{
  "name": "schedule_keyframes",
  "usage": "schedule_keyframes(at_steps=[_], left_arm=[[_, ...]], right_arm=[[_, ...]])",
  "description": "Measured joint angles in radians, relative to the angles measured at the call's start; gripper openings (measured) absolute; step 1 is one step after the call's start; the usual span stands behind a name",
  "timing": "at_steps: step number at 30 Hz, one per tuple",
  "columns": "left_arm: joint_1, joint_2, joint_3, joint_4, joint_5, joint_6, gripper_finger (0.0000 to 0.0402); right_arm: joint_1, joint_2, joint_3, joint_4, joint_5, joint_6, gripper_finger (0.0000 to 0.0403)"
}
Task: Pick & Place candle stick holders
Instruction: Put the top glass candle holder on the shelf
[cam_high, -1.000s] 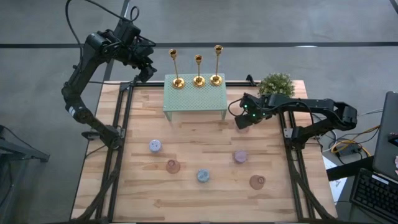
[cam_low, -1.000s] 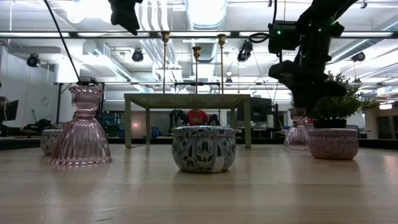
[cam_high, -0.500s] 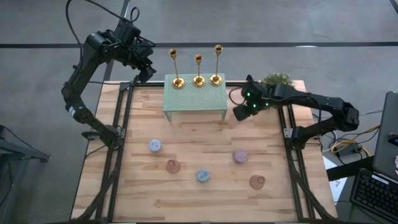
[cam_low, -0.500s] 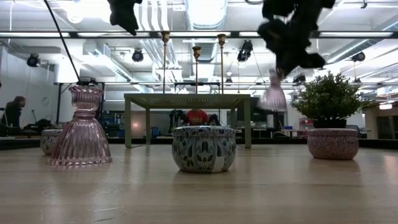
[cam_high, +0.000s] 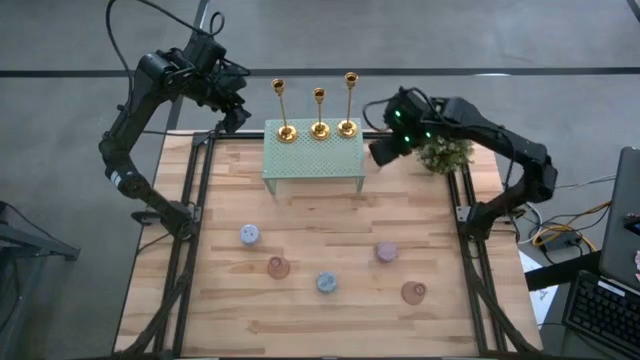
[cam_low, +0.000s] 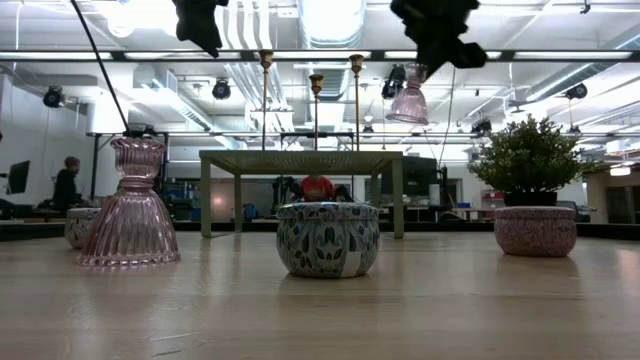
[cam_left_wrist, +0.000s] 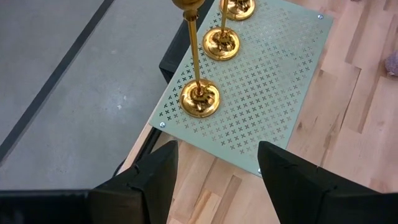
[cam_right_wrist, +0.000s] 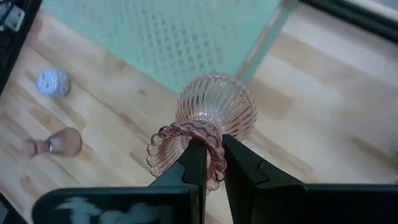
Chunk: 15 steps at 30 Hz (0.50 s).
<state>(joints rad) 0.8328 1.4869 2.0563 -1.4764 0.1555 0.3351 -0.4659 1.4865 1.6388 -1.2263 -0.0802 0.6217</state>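
Observation:
Three gold candle stick holders (cam_high: 319, 128) stand by their round bases on a pale green perforated stand (cam_high: 312, 160) at the table's far edge. My left gripper (cam_high: 238, 112) hangs open above the stand's far left corner (cam_left_wrist: 163, 124), touching nothing. My right gripper (cam_high: 385, 150) is high over the stand's right end, shut on a pink ribbed glass holder (cam_low: 408, 100). My right gripper pinches the pink glass holder's frilled top rim (cam_right_wrist: 186, 134) between its two fingers, coming from above and slanting down. The holder hangs below the fingers, wide base (cam_right_wrist: 217, 109) downward and slightly tilted, lifted clear of the table and the stand.
A potted plant (cam_high: 445, 152) stands at the far right, just beside my right arm. Nearer on the table are another pink glass holder (cam_low: 135, 205), a blue-and-white tin (cam_low: 328, 238), a pink bowl (cam_low: 535, 230) and other small pots (cam_high: 249, 234).
My right gripper has risen steeply and gone toward the table's far edge, turning somewhat as it went. The pink glass holder has gone with it, lifted from the table beside the plant to well above the stand's top.

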Motion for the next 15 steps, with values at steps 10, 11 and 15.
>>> schedule_keyframes(at_steps=[10,11,15], left_arm=[[0.000,0.000,0.000,0.000,0.000,0.000,0.0225],[0.000,0.000,0.000,0.000,0.000,0.000,0.0225],[0.000,0.000,0.000,0.000,0.000,-0.001,0.0225]], right_arm=[[-0.053,0.272,0.342,-0.161,-0.007,-0.075,0.0027],[-0.055,0.297,0.375,-0.176,-0.007,-0.079,0.0027],[-0.065,0.379,0.487,-0.231,-0.007,-0.084,0.0027]])
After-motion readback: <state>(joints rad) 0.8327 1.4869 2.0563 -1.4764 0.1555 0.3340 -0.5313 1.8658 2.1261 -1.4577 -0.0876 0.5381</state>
